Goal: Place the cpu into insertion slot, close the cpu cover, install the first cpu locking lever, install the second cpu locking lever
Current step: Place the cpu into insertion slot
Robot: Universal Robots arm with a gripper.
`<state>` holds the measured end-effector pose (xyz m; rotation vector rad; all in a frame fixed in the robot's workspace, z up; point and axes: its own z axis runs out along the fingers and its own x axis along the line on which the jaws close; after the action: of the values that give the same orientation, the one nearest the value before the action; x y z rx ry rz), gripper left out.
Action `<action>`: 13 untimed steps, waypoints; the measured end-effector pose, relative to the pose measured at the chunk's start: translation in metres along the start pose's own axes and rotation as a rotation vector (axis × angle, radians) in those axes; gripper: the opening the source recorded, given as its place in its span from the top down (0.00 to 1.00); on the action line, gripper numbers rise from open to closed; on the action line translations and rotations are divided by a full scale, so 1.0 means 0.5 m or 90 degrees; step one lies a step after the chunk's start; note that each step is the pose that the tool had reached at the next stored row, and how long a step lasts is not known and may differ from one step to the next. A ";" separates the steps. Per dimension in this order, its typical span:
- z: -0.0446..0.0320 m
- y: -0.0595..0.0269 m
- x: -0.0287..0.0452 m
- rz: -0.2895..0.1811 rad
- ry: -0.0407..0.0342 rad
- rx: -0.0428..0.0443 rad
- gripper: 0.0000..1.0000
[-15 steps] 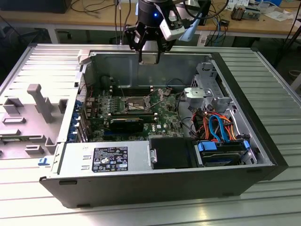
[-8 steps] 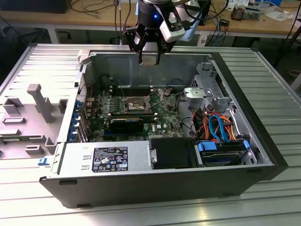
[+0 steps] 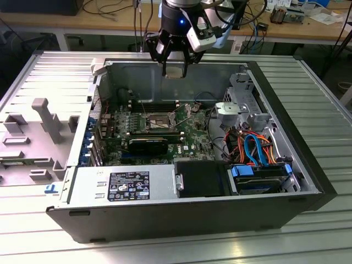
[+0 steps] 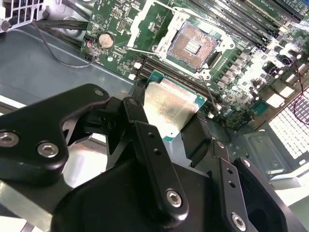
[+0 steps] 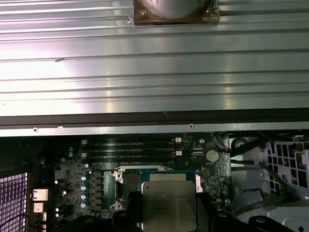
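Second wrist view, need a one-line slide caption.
Gripper holds the cpu over the motherboard, close to the empty insertion slot.

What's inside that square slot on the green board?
Nothing: the slot is empty, its tiny contacts bare. In the first wrist view the cpu in the jaws hides part of it.

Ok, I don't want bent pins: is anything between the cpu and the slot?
Nothing visible. The hand holds the cpu in the air over the board, and the slot lies open with its contacts bare.
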<state>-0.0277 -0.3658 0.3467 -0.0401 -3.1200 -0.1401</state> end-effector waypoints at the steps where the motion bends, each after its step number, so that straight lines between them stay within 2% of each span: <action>1: 0.001 0.000 0.000 0.000 0.0000 0.0001 0.46; 13: 0.009 -0.004 0.000 0.000 0.0000 0.0001 0.46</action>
<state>-0.0277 -0.3676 0.3422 -0.0400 -3.1199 -0.1399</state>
